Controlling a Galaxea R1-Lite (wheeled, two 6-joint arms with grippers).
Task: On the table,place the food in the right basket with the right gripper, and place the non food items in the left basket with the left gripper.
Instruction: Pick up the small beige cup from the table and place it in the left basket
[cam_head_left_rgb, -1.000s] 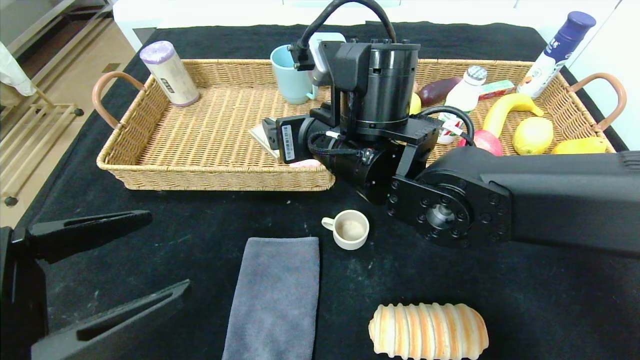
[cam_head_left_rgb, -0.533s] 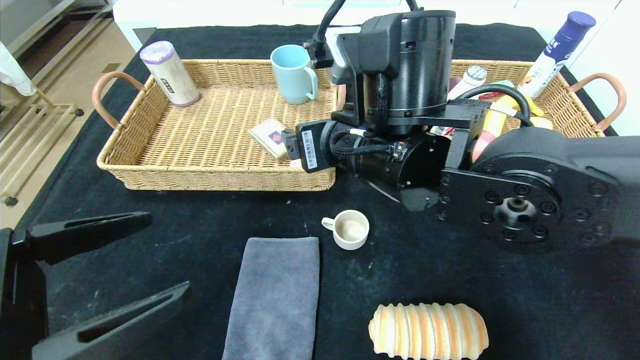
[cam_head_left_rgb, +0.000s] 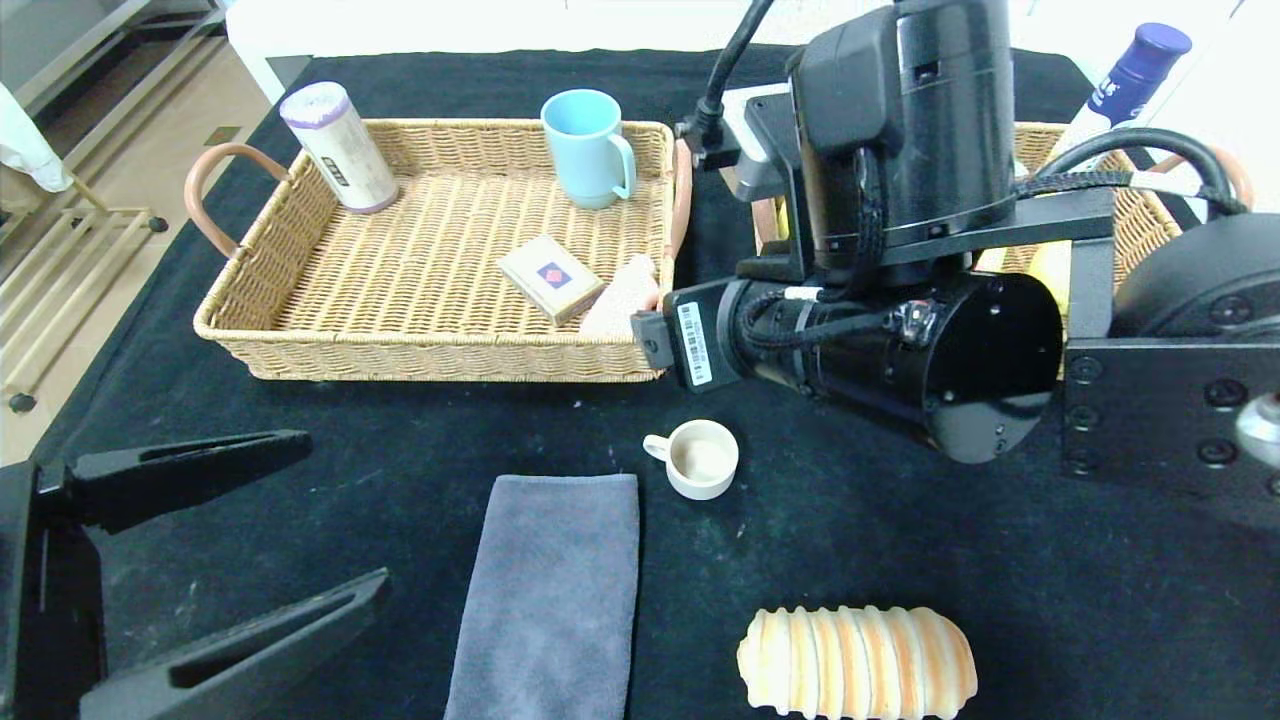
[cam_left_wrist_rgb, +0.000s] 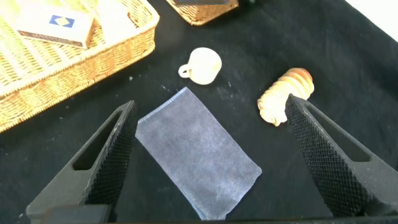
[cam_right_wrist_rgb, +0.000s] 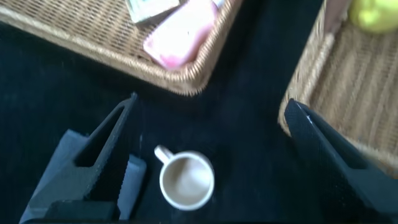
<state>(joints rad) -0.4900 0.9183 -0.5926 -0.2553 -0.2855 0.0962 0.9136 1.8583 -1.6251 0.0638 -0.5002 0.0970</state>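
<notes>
We find no legible wording in any view. The white sticker on the right arm carries a barcode and fine print too small to read. The flat box in the left basket bears a blue diamond emblem without readable text. The bottle and the paper-wrapped roll show dark markings we cannot decipher.
</notes>
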